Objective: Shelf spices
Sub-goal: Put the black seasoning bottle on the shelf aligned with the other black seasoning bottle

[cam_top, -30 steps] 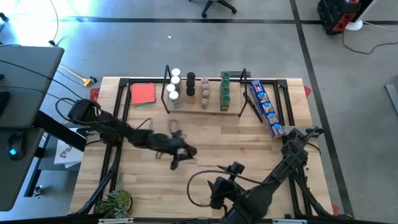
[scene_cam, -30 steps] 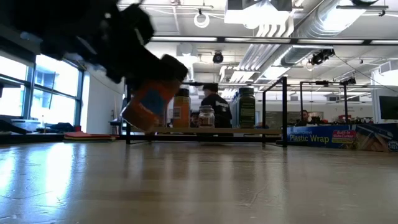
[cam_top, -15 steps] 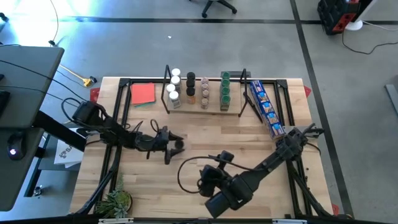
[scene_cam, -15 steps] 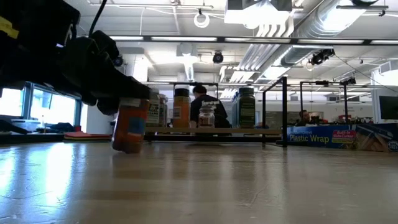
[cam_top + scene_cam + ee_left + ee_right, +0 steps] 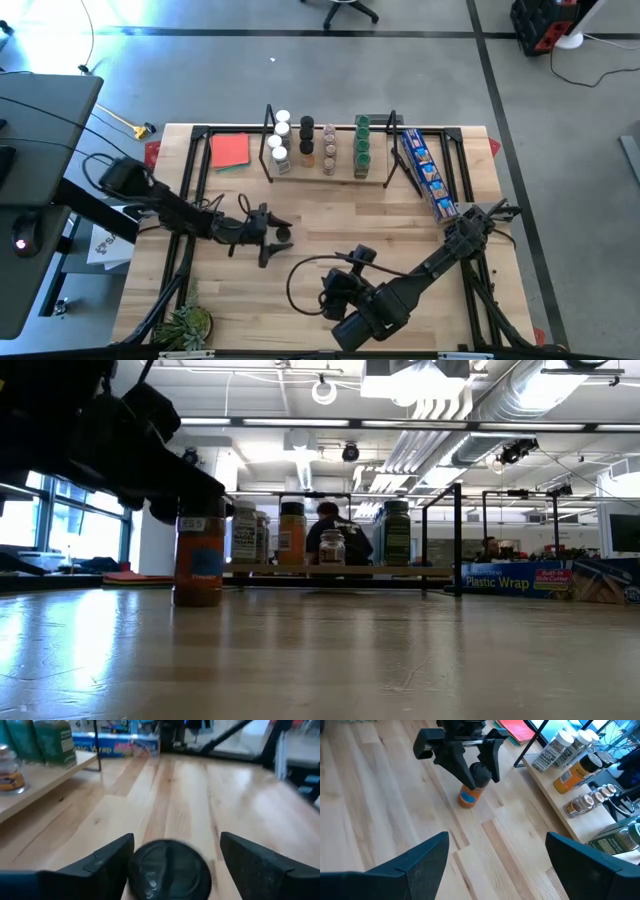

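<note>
An orange spice jar [image 5: 198,565] with a blue label and a black cap [image 5: 170,870] stands upright on its base on the bare table, left of centre. My left gripper [image 5: 479,776] comes level from the table's left and is open, one finger on each side of the cap. My right gripper [image 5: 495,845] hangs open above the table's near middle [image 5: 330,290], pointing toward the jar, with nothing between its fingers. The shelf [image 5: 330,175] stands at the far edge with several jars [image 5: 305,140] in rows on its board. My left gripper straddles the jar's black cap [image 5: 480,771] from the table's left, fingers level. A clear gap shows between one finger [image 5: 250,865] and the cap. The other finger [image 5: 107,862] stands right beside the cap, and I cannot tell whether it touches.
A red-orange card [image 5: 230,150] lies left of the shelf, and a long blue package [image 5: 425,175] lies to its right. A small plant [image 5: 185,322] sits at the near left corner. A person [image 5: 338,530] shows beyond the shelf. Bare wood lies between the jar and the shelf.
My left gripper has carried the jar, tilted and off the table, toward the table's left edge and down. The jar now stands upright on the wood. My right arm has swung a little toward the table's left, still open.
</note>
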You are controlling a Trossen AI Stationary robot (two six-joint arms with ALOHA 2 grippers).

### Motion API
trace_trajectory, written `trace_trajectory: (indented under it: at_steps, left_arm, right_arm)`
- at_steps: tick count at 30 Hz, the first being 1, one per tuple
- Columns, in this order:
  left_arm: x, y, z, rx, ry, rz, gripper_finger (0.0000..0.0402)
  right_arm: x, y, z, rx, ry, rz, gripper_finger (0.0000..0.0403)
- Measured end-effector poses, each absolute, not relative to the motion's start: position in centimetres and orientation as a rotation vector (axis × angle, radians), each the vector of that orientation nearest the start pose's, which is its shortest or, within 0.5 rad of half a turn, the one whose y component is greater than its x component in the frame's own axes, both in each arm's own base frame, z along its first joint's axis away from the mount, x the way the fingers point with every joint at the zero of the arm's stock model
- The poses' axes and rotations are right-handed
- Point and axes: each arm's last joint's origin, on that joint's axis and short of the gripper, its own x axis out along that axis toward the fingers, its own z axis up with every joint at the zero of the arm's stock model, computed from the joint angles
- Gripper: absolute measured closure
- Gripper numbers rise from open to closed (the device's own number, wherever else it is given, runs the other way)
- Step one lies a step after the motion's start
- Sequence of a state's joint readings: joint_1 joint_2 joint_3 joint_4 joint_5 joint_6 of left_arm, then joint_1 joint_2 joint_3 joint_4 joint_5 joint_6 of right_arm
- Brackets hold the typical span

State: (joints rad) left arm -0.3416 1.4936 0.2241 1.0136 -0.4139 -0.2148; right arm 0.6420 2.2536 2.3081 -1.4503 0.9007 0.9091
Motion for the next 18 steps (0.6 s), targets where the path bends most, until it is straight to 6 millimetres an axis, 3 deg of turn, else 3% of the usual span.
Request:
trace_trajectory:
  at_steps: [6,13,18]
  left_arm:
    - [20.4,-6.3,13.3,-0.051,0.344,0.156,0.0113]
    - [21.4,-7.4,14.7,0.021,0.456,0.161,0.0117]
    - [22.2,-8.0,15.9,0.058,0.509,0.176,0.0156]
  right_arm:
    - [36.8,24.7,29.7,-0.142,0.772,-0.608,0.0075]
    - [36.8,24.7,29.7,-0.137,0.769,-0.609,0.0075]
    - [36.8,24.7,29.7,-0.138,0.765,-0.611,0.0075]
